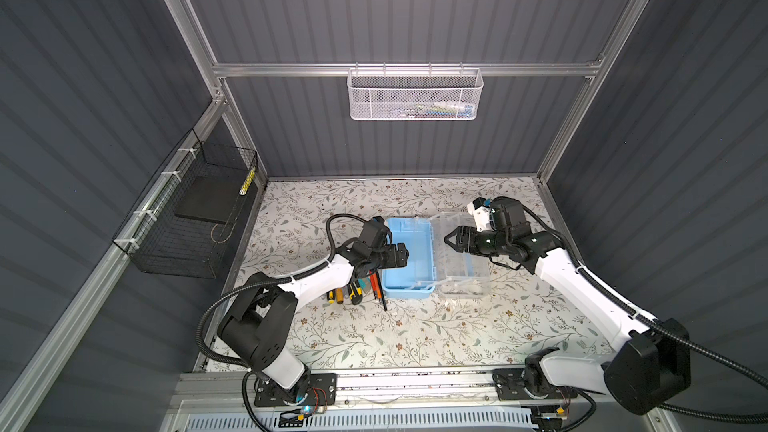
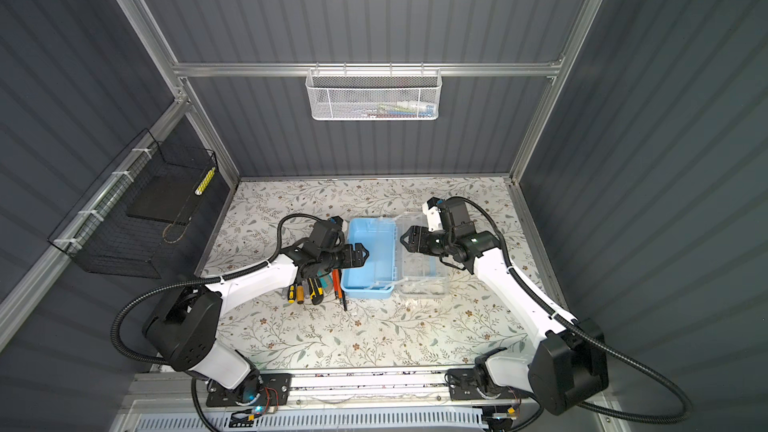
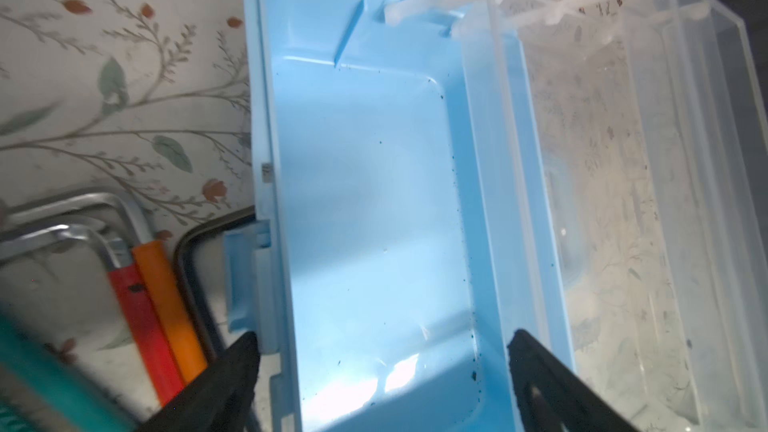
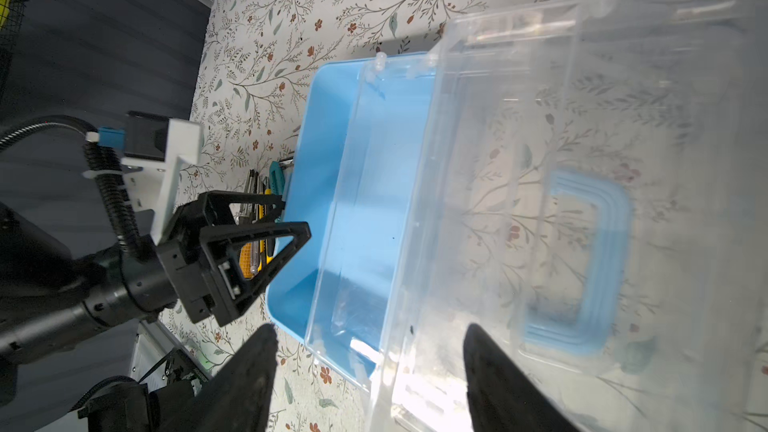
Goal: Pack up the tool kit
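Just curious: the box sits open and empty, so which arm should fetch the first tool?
Left, probably: the tools lie left of the blue box, near the open left gripper. The right gripper hovers over the clear lid.

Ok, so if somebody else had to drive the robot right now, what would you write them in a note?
Left gripper: jaws open, empty, above the light-blue box.
Right gripper: jaws open, holding nothing, over the clear lid near the hinge.
Box: lid swung open onto the table; nothing inside.
Tools: screwdrivers, utility knife and hex keys heaped on the table beside the box.
Done: box opened.
Left: put every tool in, shut the lid.
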`<action>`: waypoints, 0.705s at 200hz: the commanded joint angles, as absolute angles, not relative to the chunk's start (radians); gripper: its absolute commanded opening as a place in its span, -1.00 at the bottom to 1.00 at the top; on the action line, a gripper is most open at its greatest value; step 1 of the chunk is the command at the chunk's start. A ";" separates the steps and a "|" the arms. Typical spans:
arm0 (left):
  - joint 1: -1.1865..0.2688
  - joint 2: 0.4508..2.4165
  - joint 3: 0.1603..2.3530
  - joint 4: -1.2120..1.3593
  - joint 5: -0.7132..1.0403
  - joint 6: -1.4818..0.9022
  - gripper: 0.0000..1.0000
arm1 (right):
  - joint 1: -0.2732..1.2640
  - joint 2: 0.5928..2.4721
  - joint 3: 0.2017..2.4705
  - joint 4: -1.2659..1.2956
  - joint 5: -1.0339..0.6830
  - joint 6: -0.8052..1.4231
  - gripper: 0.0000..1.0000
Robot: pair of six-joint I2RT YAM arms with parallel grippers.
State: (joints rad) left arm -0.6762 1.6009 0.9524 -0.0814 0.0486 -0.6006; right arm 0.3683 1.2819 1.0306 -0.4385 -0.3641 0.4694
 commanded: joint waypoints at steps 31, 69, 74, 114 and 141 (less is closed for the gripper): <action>-0.725 1.642 0.953 -0.025 0.071 -0.642 0.88 | 0.375 1.278 1.028 -0.432 -0.372 0.479 0.42; -0.718 1.588 0.940 -0.100 -0.028 -0.611 0.91 | 0.377 1.281 1.046 -0.442 -0.368 0.470 0.42; -0.714 1.582 0.941 -0.114 -0.038 -0.605 0.92 | 0.378 1.284 1.051 -0.443 -0.369 0.469 0.43; -0.683 1.533 0.933 -0.180 -0.101 -0.589 0.92 | 0.387 1.304 1.088 -0.449 -0.366 0.455 0.39; -0.650 1.513 0.915 -0.217 -0.164 -0.587 0.84 | 0.394 1.308 1.093 -0.436 -0.378 0.455 0.34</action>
